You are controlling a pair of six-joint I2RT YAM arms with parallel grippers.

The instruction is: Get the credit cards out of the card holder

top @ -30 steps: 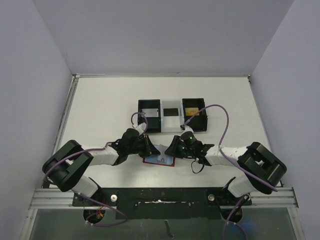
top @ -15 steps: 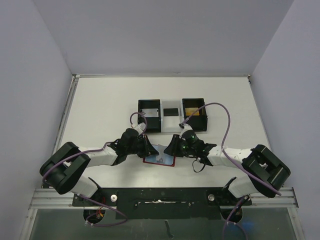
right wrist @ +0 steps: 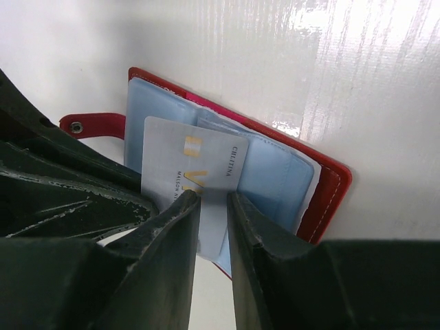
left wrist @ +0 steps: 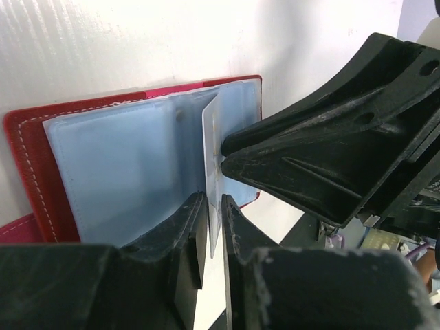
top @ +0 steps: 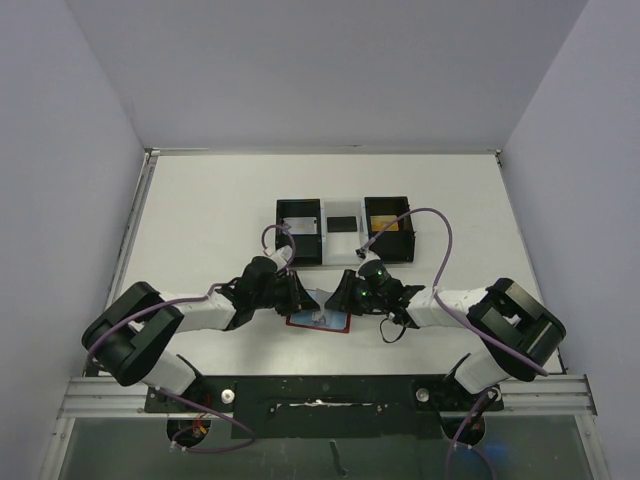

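The grey-white plastic card, mid-frame, likely stiff and slick, is being straddled at its edge by the left gripper, clamping unclear; the right gripper is being held slightly apart.

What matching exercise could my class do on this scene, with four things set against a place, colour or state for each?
Things:
1 card holder
2 credit card over it
3 snap tab
4 three-compartment tray

Descriptions:
A black and white, farther from the robot than the card holder
B pale grey, standing on edge
C lying open, blue-grey sleeves showing
D red strip sticking out from the card holder's side

Pairs: 1-C, 2-B, 3-D, 4-A
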